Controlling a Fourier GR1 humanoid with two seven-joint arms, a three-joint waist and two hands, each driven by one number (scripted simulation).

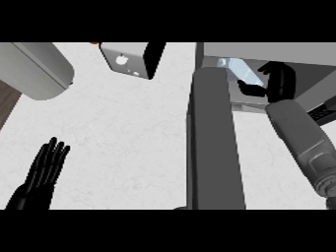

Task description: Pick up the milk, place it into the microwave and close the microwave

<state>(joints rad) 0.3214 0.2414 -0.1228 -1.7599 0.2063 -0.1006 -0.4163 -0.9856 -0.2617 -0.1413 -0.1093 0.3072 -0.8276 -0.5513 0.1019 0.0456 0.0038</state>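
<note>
While the right hand is curling round the pale blue-white milk carton inside the grey microwave | placing step | next: releasing, withdrawing, swinging the dark door shut | left hand resting open.

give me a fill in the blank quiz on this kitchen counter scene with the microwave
1. The black right hand reaches into the grey ____, beside the pale blue-white milk carton.
2. The microwave's dark grey door stands ____.
3. The black left hand rests with its fingers ____.
4. The speckled countertop is ____ in colour.

Missing words: microwave; open; straight; white
</note>
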